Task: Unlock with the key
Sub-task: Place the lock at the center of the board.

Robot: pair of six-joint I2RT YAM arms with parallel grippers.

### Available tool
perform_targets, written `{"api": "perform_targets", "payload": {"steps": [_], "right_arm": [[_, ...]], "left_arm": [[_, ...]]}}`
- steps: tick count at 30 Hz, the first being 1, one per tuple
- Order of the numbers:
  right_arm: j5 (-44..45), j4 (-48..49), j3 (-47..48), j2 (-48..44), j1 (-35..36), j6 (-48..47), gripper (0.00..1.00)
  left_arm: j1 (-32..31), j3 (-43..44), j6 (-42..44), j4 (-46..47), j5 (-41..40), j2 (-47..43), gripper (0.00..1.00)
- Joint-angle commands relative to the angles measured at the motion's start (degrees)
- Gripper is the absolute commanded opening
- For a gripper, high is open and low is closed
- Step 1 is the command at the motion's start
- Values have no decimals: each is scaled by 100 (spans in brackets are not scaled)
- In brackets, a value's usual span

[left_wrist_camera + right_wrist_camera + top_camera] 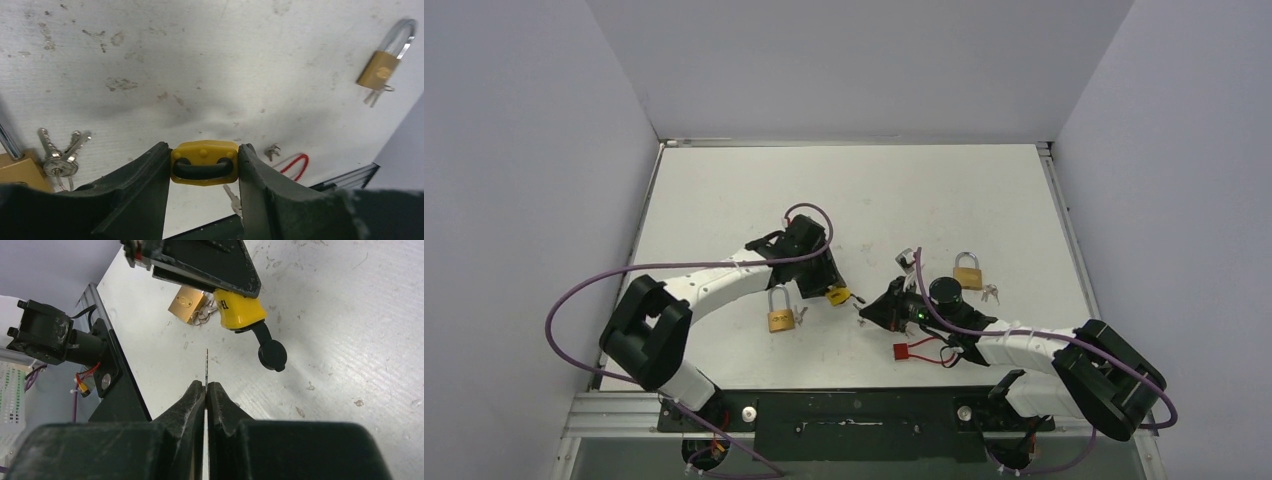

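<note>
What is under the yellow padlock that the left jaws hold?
A black cap hangs open from the underside of the yellow padlock, above the white table. The keyhole itself cannot be seen from these views.

A yellow padlock (838,296) is held by the left gripper (832,291); a key (861,320), seemingly, is pinched by the right gripper (865,313).

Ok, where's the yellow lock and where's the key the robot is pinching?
yellow padlock (204,150): left wrist view, on its yellow body.
key (206,367): right wrist view, on the thin blade sticking out.
</note>
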Motion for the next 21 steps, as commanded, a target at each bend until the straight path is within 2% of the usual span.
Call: {"api": "perform_targets", "payload": {"steps": [1,6,8,15,20,21], "right_arm": [[64,444,-96,6,-23,54,0],[103,407,-115,-6,-20,146,0],[138,371,-132,-36,-22,156,0],[193,287,-151,-47,-22,167,0],[245,216,-151,-38,-20,182,0],[242,220,-151,-30,-20,184,0]], "left_arm": [[-115,424,360,-254,-303,511,0],[-179,689,455,-423,-610,1215,2],[-175,780,464,-417,-711,1417,11],[-205,1081,535,-621,-1309,1838,52],[-461,1069,470,-797,-1654,1779,76],[-523,1051,444,-795,-1702,1777,77]]}}
